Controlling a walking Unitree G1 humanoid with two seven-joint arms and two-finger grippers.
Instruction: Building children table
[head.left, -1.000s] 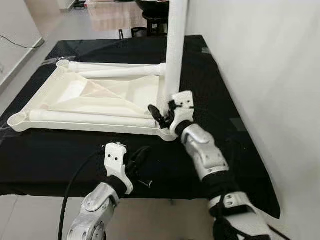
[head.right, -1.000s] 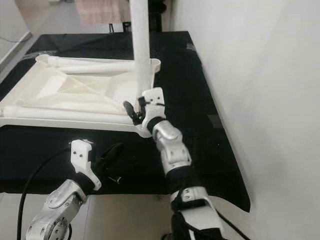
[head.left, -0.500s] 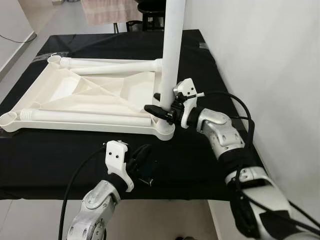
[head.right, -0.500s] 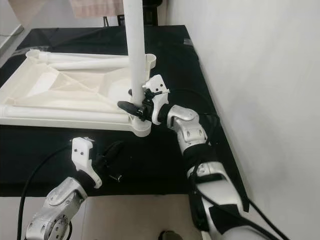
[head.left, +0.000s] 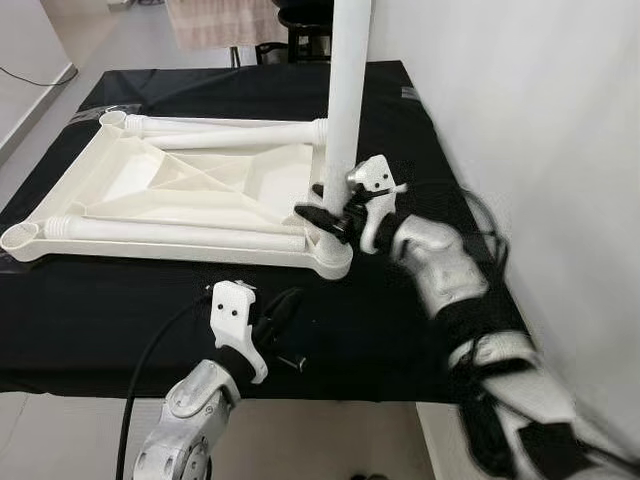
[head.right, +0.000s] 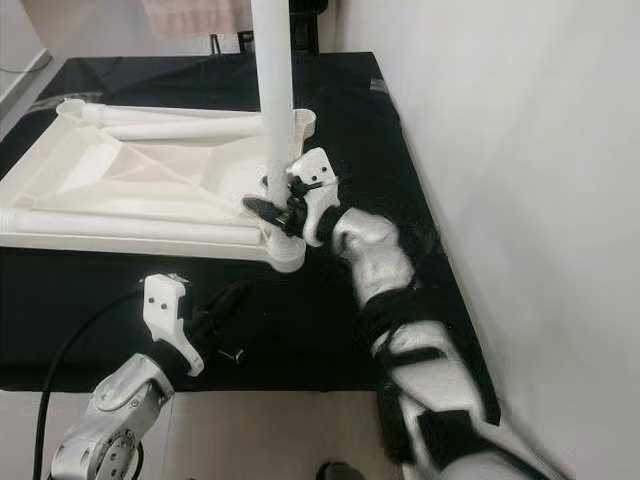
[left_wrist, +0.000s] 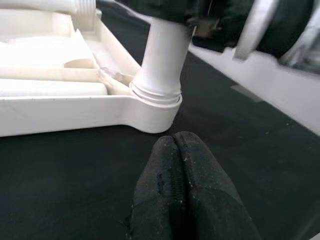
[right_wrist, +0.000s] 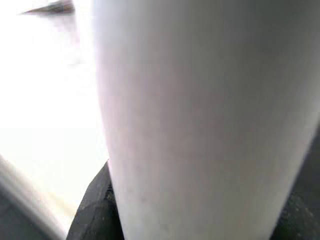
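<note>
I see the white tabletop (head.left: 180, 195) lying upside down on the black bench (head.left: 120, 300), with three loose white legs resting along its near and far edges. One upright leg (head.left: 345, 100) stands in the corner socket (head.left: 330, 255) nearest my right side. My right tool (head.left: 322, 210) is at the base of that leg, its black fingers (head.left: 312, 213) clamped around the leg just above the socket; the right wrist view shows the leg's white surface very close. My left tool (head.left: 283, 310) hovers low over the bench, near the socket but apart from it, fingers pressed together and holding nothing
</note>
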